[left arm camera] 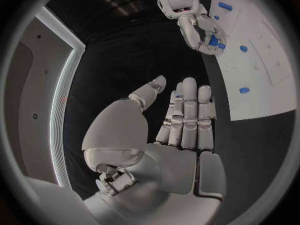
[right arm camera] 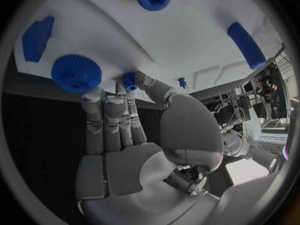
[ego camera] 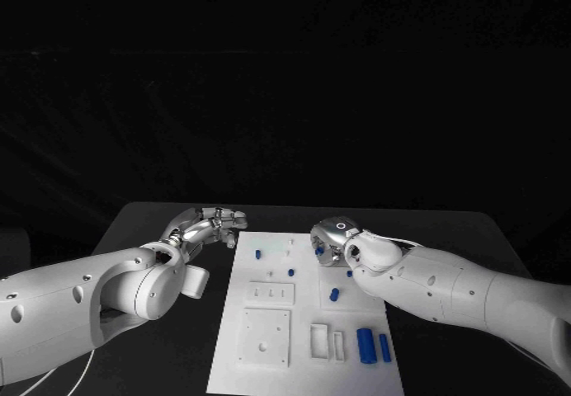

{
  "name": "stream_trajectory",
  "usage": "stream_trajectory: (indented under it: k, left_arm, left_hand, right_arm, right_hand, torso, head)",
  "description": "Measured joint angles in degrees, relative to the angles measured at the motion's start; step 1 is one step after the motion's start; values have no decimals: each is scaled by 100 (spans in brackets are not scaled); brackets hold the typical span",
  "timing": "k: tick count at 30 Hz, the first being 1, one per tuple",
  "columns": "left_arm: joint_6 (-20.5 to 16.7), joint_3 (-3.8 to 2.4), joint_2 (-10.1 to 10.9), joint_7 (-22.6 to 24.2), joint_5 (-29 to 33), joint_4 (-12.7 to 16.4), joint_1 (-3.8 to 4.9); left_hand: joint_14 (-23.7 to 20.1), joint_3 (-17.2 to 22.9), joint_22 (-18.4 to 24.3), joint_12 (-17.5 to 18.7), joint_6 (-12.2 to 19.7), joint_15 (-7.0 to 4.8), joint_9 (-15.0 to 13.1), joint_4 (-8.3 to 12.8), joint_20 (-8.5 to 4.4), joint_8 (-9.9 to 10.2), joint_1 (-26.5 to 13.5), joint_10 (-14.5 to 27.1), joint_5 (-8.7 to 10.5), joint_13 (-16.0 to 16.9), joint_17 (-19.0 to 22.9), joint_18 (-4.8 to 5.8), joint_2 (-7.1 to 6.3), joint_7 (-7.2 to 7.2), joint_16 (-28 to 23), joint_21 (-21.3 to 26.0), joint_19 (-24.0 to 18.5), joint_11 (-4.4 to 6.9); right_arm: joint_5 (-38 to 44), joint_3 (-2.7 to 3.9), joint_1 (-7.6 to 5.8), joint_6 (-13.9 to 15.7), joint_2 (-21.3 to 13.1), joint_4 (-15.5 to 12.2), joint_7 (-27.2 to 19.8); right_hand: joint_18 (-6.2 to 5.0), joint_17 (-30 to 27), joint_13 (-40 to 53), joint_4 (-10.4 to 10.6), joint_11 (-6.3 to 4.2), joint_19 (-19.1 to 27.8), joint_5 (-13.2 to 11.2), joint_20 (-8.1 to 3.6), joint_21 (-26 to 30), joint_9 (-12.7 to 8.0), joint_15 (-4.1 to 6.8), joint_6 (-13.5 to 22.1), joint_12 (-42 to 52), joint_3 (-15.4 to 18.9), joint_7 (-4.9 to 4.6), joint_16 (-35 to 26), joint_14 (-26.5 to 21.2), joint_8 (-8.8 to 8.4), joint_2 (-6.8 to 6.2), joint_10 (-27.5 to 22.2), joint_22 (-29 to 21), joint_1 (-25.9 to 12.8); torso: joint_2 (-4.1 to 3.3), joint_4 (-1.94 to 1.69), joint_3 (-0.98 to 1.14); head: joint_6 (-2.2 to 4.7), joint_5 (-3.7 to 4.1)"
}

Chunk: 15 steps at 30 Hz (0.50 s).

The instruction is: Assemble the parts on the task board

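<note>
On the black table [ego camera: 167, 216], right hand [right arm camera: 134, 135] pinches a small blue part [right arm camera: 129, 80].

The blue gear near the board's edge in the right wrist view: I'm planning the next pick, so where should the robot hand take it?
Probably by the toothed rim of the blue gear, from above: it lies flat on the task board, so only the rim offers opposing sides. The right hand is nearest.
</note>
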<state>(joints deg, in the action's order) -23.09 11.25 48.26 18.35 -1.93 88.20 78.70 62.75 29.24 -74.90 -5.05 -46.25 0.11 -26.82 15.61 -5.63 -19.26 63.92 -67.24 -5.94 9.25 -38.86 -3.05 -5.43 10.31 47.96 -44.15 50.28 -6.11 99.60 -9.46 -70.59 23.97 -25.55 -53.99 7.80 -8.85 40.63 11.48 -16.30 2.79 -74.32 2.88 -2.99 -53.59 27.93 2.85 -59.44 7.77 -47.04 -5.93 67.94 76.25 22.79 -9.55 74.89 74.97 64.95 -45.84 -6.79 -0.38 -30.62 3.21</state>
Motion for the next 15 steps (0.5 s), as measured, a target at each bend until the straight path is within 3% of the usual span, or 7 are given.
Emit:
stream_trajectory:
  k: [15]
  left_arm:
    - [-2, 0, -4, -3, 0, -31, 23]
  left_hand:
    - [0, 0, -4, 0, 0, 0, 1, 0, -11, 0, 0, 1, 0, 0, -1, 1, 0, 0, 0, -22, 12, 4]
  right_arm:
    - [149, 91, -142, 378, 129, -152, 298]
  right_hand:
    - [51, -17, 0, 1, 0, -8, -27, -32, -53, 53, 18, -21, 5, -34, 22, 7, 18, 24, -32, 1, 0, 32]
  torso:
    - [-33, 2, -3]
  head:
    - [136, -2]
